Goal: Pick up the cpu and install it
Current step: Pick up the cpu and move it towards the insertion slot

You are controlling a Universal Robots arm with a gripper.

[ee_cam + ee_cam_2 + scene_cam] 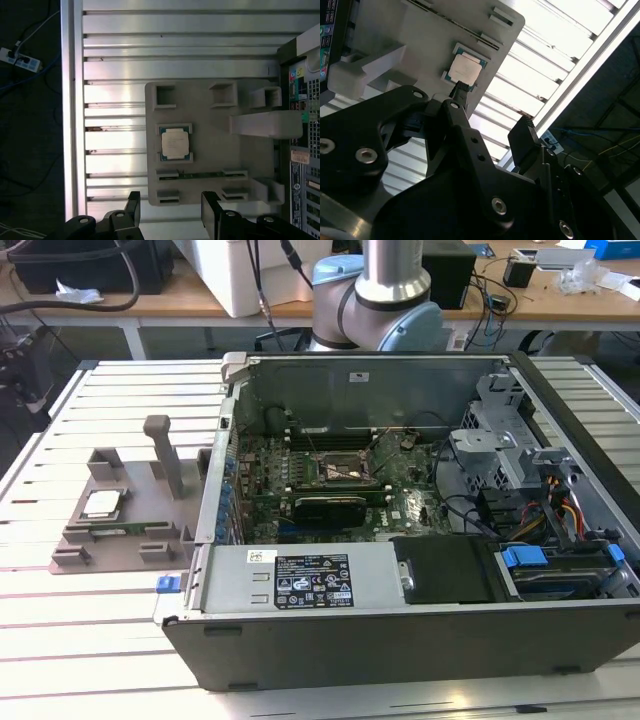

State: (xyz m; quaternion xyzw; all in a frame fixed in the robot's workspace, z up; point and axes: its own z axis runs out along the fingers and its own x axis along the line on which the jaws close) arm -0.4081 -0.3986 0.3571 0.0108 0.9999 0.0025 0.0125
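— Slatted aluminium table (100, 640) under everything, bright ribs with dark grooves between?

— Yes. On it sit a grey moulded tray (210, 150) and, just beside it, a computer case (400, 640) lying with its open side up.

— What does the cpu look like?

— The cpu (175, 144) is a small flat square. Its top is pale silver-white metal, with a thin green edge showing around it. It lies flat in a square recessed pocket of the tray, well apart from the board inside the case.

— What else does the tray hold?

— A long thin green memory stick (200, 175) lies in a slot just beside the cpu's pocket. Small rectangular pockets line the tray's edges, and a blocky post (165, 455) stands upright on the side nearer the case. The whole tray is matt grey plastic with rounded corners.

— And inside the case?

— A green motherboard (260, 485) with a black square-framed socket (340, 470) near its middle, plus loose cables. At the exterior view's right there are blue plastic tabs (523, 558) on the drive bay. The walls are dull grey sheet metal.

— How is your gripper?

— My gripper (171, 197) hangs above the tray's edge, near the cpu but clear of it. Its two black fingers (210, 210) are partly open, with nothing between them. In the second wrist view the cpu (465, 68) sits just past one fingertip.
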